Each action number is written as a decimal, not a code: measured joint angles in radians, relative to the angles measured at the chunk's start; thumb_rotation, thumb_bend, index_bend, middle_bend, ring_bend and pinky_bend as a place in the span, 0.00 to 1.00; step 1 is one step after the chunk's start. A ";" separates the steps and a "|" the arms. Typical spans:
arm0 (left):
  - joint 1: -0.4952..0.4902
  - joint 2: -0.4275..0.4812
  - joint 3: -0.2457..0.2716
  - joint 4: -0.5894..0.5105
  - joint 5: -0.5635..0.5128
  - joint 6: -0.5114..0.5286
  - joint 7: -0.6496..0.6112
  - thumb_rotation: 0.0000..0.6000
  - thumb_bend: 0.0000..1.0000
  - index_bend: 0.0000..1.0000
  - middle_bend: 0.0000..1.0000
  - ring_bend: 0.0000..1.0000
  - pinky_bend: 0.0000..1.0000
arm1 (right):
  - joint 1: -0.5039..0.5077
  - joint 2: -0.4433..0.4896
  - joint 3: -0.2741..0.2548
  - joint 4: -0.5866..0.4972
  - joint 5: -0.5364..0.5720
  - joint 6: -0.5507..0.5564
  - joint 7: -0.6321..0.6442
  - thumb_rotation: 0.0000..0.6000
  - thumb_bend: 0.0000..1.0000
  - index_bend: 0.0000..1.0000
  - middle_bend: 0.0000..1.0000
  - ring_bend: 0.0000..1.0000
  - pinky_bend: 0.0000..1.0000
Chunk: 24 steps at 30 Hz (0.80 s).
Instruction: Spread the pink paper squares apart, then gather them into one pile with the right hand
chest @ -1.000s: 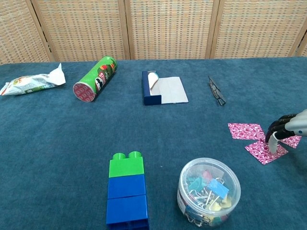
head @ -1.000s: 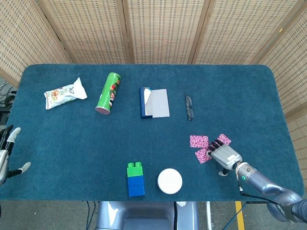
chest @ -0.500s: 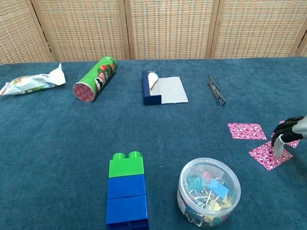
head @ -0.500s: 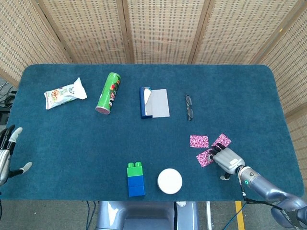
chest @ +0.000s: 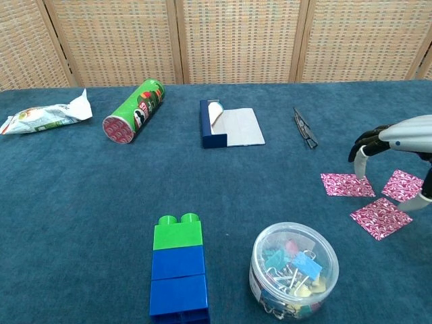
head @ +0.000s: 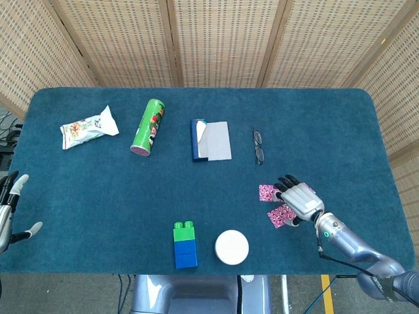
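Our right hand (chest: 395, 145) hangs above the table with its fingers spread and nothing in them, lifted clear of the pink paper squares (chest: 345, 184). We count 3 squares: 1 to the left under the fingertips, 1 further right (chest: 403, 185) below the wrist, and 1 nearer the table edge (chest: 381, 218). In the chest view all 3 lie flat and apart, with cloth showing between them, so we judge the spreading done and the gathering next.

To gather them well, we would lower the fingertips flat onto the left square, press lightly, and drag it across the cloth toward the other 2. Paper this thin will likely buckle or slip out if we push at its edge, so a soft press from above looks safer. We would slide each piece over the next rather than try to lift it.

Our left hand (head: 12, 209) sits at the far left edge of the head view, off the table, fingers apart and holding nothing.

Elsewhere on the table (head: 78, 190) we count 1 snack bag (head: 88, 127), 1 green tube can (head: 148, 126), 1 blue notebook (head: 211, 140), 1 pair of folded eyeglasses (chest: 304, 127), 1 stack of green and blue blocks (chest: 178, 273) and 1 clear tub of binder clips (chest: 293, 271).
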 measured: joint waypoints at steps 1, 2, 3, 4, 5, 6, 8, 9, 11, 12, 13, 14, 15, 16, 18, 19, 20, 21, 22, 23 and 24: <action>0.001 0.000 0.000 0.002 0.000 0.001 -0.003 1.00 0.18 0.04 0.00 0.00 0.00 | 0.003 -0.015 0.008 0.013 0.012 0.000 -0.004 1.00 0.23 0.33 0.18 0.00 0.01; 0.002 0.001 0.001 0.003 -0.001 0.001 -0.005 1.00 0.18 0.04 0.00 0.00 0.00 | 0.005 -0.025 0.014 0.023 0.021 0.000 -0.007 1.00 0.23 0.34 0.18 0.00 0.01; 0.002 0.001 0.001 0.005 -0.001 0.001 -0.007 1.00 0.18 0.04 0.00 0.00 0.00 | 0.008 -0.037 0.019 0.033 0.030 -0.001 -0.012 1.00 0.23 0.34 0.18 0.00 0.01; 0.003 0.001 0.001 0.008 -0.002 0.000 -0.011 1.00 0.18 0.04 0.00 0.00 0.00 | 0.011 -0.052 0.025 0.048 0.042 -0.004 -0.021 1.00 0.23 0.34 0.18 0.00 0.01; 0.004 0.001 0.002 0.010 -0.003 0.000 -0.014 1.00 0.18 0.04 0.00 0.00 0.00 | 0.014 -0.064 0.029 0.059 0.051 -0.005 -0.027 1.00 0.23 0.34 0.18 0.00 0.01; 0.004 0.001 0.002 0.012 -0.004 0.000 -0.016 1.00 0.18 0.04 0.00 0.00 0.00 | 0.017 -0.075 0.034 0.069 0.060 -0.007 -0.033 1.00 0.23 0.34 0.18 0.00 0.01; 0.005 0.002 0.001 0.016 -0.004 0.001 -0.020 1.00 0.17 0.04 0.00 0.00 0.00 | 0.023 -0.099 0.044 0.093 0.080 -0.012 -0.045 1.00 0.23 0.34 0.18 0.00 0.01; 0.006 0.002 0.001 0.017 -0.005 0.001 -0.023 1.00 0.17 0.04 0.00 0.00 0.00 | 0.026 -0.108 0.048 0.103 0.089 -0.014 -0.050 1.00 0.23 0.34 0.18 0.00 0.01; 0.008 0.003 0.001 0.020 -0.007 0.002 -0.027 1.00 0.17 0.04 0.00 0.00 0.00 | 0.032 -0.129 0.056 0.127 0.106 -0.020 -0.058 1.00 0.22 0.34 0.18 0.00 0.01; 0.009 0.004 0.001 0.021 -0.007 0.002 -0.029 1.00 0.17 0.04 0.00 0.00 0.00 | 0.034 -0.138 0.059 0.137 0.113 -0.022 -0.060 1.00 0.21 0.34 0.18 0.00 0.01; 0.010 0.005 0.001 0.022 -0.008 0.003 -0.031 1.00 0.17 0.04 0.00 0.00 0.00 | 0.037 -0.150 0.063 0.150 0.122 -0.025 -0.063 1.00 0.21 0.34 0.18 0.00 0.01; 0.011 0.005 0.001 0.023 -0.009 0.003 -0.032 1.00 0.18 0.04 0.00 0.00 0.00 | 0.039 -0.158 0.066 0.159 0.126 -0.028 -0.064 1.00 0.21 0.34 0.18 0.00 0.01; 0.012 0.005 0.001 0.024 -0.010 0.003 -0.033 1.00 0.18 0.04 0.00 0.00 0.00 | 0.041 -0.165 0.068 0.168 0.130 -0.030 -0.065 1.00 0.21 0.34 0.18 0.00 0.01; 0.012 0.006 0.001 0.025 -0.012 0.003 -0.034 1.00 0.18 0.04 0.00 0.00 0.00 | 0.044 -0.174 0.071 0.178 0.135 -0.032 -0.066 1.00 0.21 0.34 0.18 0.00 0.01; 0.013 0.007 0.001 0.025 -0.012 0.003 -0.035 1.00 0.18 0.04 0.00 0.00 0.00 | 0.047 -0.185 0.075 0.191 0.141 -0.035 -0.065 1.00 0.21 0.34 0.18 0.00 0.01; 0.013 0.007 0.001 0.026 -0.012 0.003 -0.036 1.00 0.17 0.04 0.00 0.00 0.00 | 0.048 -0.191 0.076 0.198 0.144 -0.037 -0.066 1.00 0.21 0.34 0.18 0.00 0.01; 0.013 0.008 0.001 0.026 -0.012 0.002 -0.036 1.00 0.17 0.04 0.00 0.00 0.00 | 0.049 -0.194 0.077 0.203 0.145 -0.037 -0.066 1.00 0.21 0.34 0.18 0.00 0.01; 0.013 0.008 0.001 0.026 -0.012 0.002 -0.036 1.00 0.18 0.04 0.00 0.00 0.00 | 0.050 -0.198 0.078 0.208 0.147 -0.038 -0.066 1.00 0.21 0.34 0.18 0.00 0.01; 0.013 0.008 0.001 0.027 -0.013 0.002 -0.037 1.00 0.18 0.04 0.00 0.00 0.00 | 0.050 -0.205 0.078 0.216 0.148 -0.038 -0.066 1.00 0.21 0.34 0.18 0.00 0.01; 0.013 0.008 0.001 0.027 -0.013 0.002 -0.037 1.00 0.18 0.04 0.00 0.00 0.00 | 0.050 -0.209 0.078 0.223 0.149 -0.037 -0.066 1.00 0.21 0.34 0.18 0.00 0.01; 0.013 0.009 0.001 0.028 -0.013 0.001 -0.038 1.00 0.18 0.04 0.00 0.00 0.00 | 0.050 -0.214 0.078 0.229 0.150 -0.036 -0.066 1.00 0.21 0.34 0.18 0.00 0.01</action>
